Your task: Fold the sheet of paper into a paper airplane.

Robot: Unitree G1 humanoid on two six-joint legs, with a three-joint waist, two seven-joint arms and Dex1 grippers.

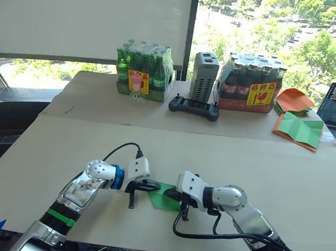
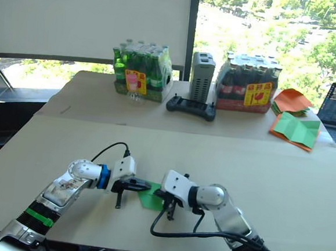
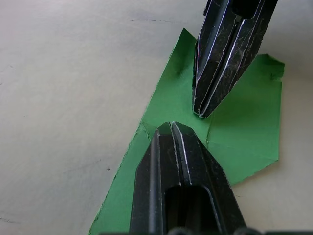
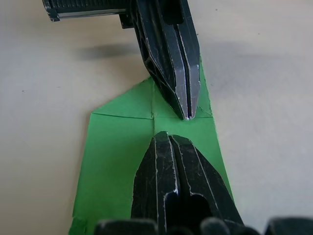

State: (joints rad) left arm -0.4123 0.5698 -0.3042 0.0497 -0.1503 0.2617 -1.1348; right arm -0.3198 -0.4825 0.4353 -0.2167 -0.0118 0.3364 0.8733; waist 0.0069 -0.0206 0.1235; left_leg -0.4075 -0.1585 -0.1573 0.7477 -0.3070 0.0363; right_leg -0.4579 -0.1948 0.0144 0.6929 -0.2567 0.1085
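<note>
the green paper (image 1: 163,198), part-folded with a point and creases, lies flat near the table's (image 1: 281,169) front edge, directly under both tips. left gripper (image 1: 151,186) and right gripper (image 1: 171,194) meet tip to tip over it, both pinched closed, neither holding it. wrist views show the centre crease running between the tips; the head views don't.
</note>
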